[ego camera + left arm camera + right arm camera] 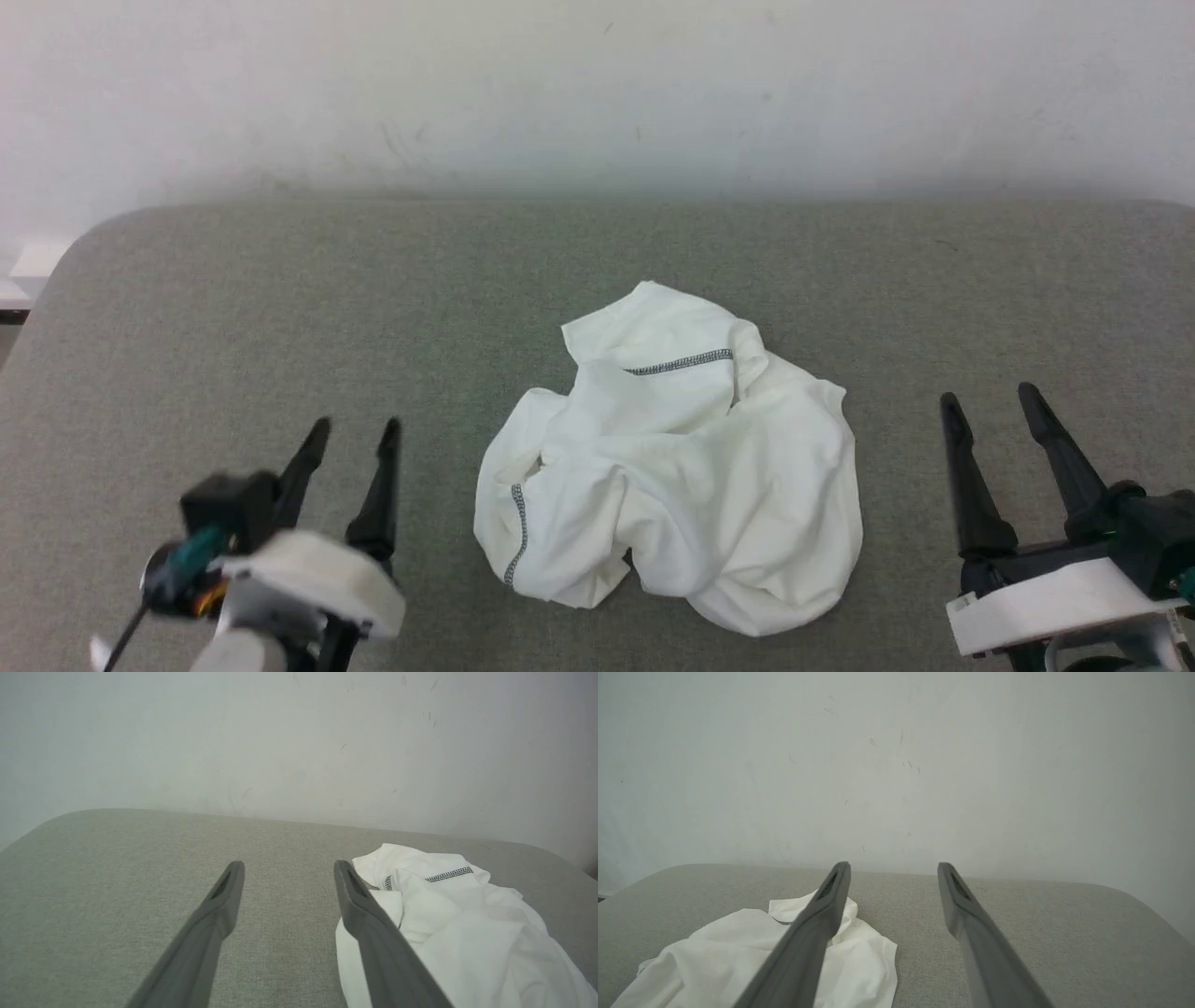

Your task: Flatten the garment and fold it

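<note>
— Closest to the lens, at the lower left of the head view, is the left pincer (357, 427). It is a little blurred, its two dark fingers are spread wide, and there is nothing between them. What about the other side?

— At the lower right, the right pincer (990, 397) is just as wide: released and empty. Neither touches cloth. Grey bench (233, 299) shows between each pincer and the garment (672, 467).

— Where does the garment sit?

— It is a crumpled white heap at mid-frame, slightly below centre, between the two pincers. One grey stitched seam (680, 364) crosses its upper part. A second seam (516, 537) runs down its lower-left edge.

— Is there room to move?

— Plenty. Bare bench spreads to the left, to the right and behind the heap, up to the pale wall (597, 93). The bench's rounded corner curves in at the upper left of the head view.

— What do the wrist views add?

— In the left wrist view the heap lies at the lower right, and the finger on the frame's right overlaps its edge. That view cannot settle whether they touch, but the head view shows a gap. In the right wrist view the heap lies at the lower left with the frame's left finger crossing in front of it. That view also shows the bench's rounded right corner in full, which the head view cuts at the frame edge.
</note>
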{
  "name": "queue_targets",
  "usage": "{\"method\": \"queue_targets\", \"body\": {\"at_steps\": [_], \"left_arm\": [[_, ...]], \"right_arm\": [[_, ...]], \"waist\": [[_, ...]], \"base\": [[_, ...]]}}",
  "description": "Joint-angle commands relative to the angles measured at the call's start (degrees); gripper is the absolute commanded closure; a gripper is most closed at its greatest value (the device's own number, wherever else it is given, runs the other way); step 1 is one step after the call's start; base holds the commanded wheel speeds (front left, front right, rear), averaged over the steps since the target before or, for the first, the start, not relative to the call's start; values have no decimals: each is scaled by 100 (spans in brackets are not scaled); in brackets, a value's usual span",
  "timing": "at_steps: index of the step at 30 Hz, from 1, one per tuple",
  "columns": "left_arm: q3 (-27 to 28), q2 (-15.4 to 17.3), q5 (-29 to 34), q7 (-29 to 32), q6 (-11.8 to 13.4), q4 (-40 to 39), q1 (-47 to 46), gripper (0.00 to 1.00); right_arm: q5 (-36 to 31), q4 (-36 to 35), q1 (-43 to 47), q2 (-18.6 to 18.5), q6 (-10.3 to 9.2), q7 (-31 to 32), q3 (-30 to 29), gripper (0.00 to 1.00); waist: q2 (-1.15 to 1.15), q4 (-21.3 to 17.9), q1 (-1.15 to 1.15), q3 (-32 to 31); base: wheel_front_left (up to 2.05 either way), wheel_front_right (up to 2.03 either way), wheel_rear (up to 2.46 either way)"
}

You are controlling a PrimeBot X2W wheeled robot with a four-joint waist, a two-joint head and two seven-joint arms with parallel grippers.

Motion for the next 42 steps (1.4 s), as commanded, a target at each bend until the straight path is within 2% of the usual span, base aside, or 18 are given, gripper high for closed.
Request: {"method": "queue_targets", "body": {"at_steps": [1, 2, 6, 10, 16, 22, 23, 24, 25, 27, 30, 32, 36, 39, 42], "left_arm": [[-160, 63, -142, 437, -216, 174, -472, 0], [-160, 63, -142, 437, -216, 174, -472, 0], [-541, 69, -317, 1430, -525, 618, -1237, 0], [-903, 30, -440, 2276, -721, 1157, -1953, 0], [-1280, 10, -539, 3080, -862, 2214, -2774, 0], [-1796, -133, -619, 3673, -936, 3208, -3090, 0], [-1883, -161, -658, 3772, -943, 3327, -3094, 32], [-1990, -171, -665, 3865, -949, 3435, -3095, 56], [-2087, -183, -697, 3945, -954, 3518, -3084, 98], [-2195, -176, -743, 3851, -959, 3566, -3079, 100], [-2158, -60, -675, 3255, -958, 3444, -3139, 100], [-2006, 61, -599, 2737, -851, 3225, -3180, 100], [-1518, 391, -586, 1957, -425, 2434, -3019, 100], [-948, 736, -735, 1629, 82, 1697, -2486, 100], [-312, 962, -1034, 1495, 661, 1059, -1538, 100]], "right_arm": [[-75, -56, -22, 13, -5, 58, 28, 0], [-75, -56, -22, 13, -5, 58, 28, 0], [-153, -115, -148, 13, -5, 94, 128, 0], [-144, -135, -250, 13, -5, 95, 150, 0], [-60, -12, -407, 13, -5, 11, 183, 0], [51, 169, -465, 13, -5, -112, 175, 0], [62, 195, -469, 13, -5, -129, 175, 0], [72, 222, -470, 13, -5, -143, 174, 0], [88, 243, -468, 13, -5, -157, 170, 0], [106, 280, -457, 13, -5, -176, 163, 0], [145, 324, -429, 13, -5, -203, 124, 0], [168, 347, -404, 13, -5, -222, 111, 0], [214, 348, -307, 13, -5, -248, 37, 0], [252, 356, -225, 13, -5, -256, 40, 0], [273, 368, -179, 13, -5, -264, 46, 0]], "waist": [[0, 49, 0, 116], [0, 49, 0, 116], [0, -28, 0, 312], [0, -133, 0, 530], [0, -348, 0, 788], [0, -505, 0, 837], [0, -523, 0, 831], [0, -534, 0, 819], [0, -541, 0, 804], [0, -547, 0, 756], [0, -502, 0, 668], [0, -460, 0, 594], [0, -316, 0, 457], [0, -218, 0, 375], [0, -162, 0, 331]], "base": [[0, 0, 0], [0, 0, 0], [0, 0, 0], [0, 0, 0], [0, 0, 0], [0, 0, 0], [0, 0, 0], [0, 0, 0], [0, 0, 0], [0, 0, 0], [0, 0, 0], [0, 0, 0], [0, 0, 0], [0, 0, 0], [0, 0, 0]]}}
